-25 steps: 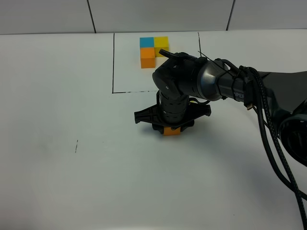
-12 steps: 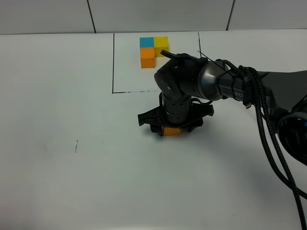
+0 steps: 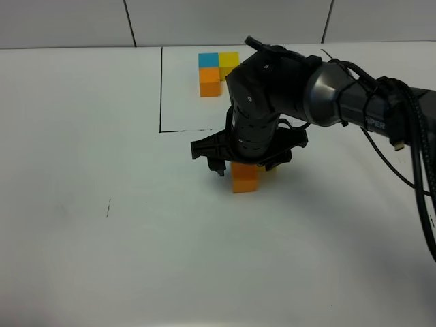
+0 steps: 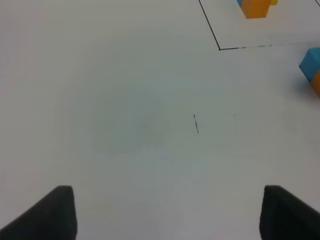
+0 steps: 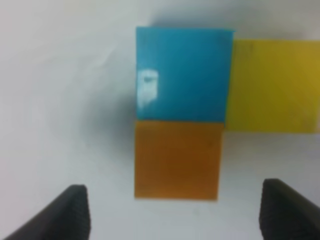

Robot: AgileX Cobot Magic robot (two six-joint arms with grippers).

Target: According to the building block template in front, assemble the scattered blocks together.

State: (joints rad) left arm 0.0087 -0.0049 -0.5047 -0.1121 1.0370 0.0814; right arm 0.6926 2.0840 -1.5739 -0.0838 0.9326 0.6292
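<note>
The template is a black-lined frame (image 3: 161, 88) at the back holding a tight L of blue (image 3: 208, 59), yellow (image 3: 229, 60) and orange (image 3: 210, 80) cubes. In the right wrist view the loose blue (image 5: 180, 74), yellow (image 5: 272, 85) and orange (image 5: 177, 159) cubes sit tight together in an L on the table. My right gripper (image 3: 246, 163) hangs open just above them, holding nothing. In the high view only the orange cube (image 3: 245, 178) shows clearly; the arm hides the others. My left gripper (image 4: 172, 215) is open and empty over bare table.
The white table (image 3: 102, 259) stretches wide on the left and front. A small pen mark (image 3: 108, 208) lies on it at the left. The right arm's cables (image 3: 402, 184) run along the right side. The left wrist view shows the template's frame corner (image 4: 219, 48).
My right gripper has risen off the orange cube and now stands above it, with more of the cube showing. The cube stays in place.
</note>
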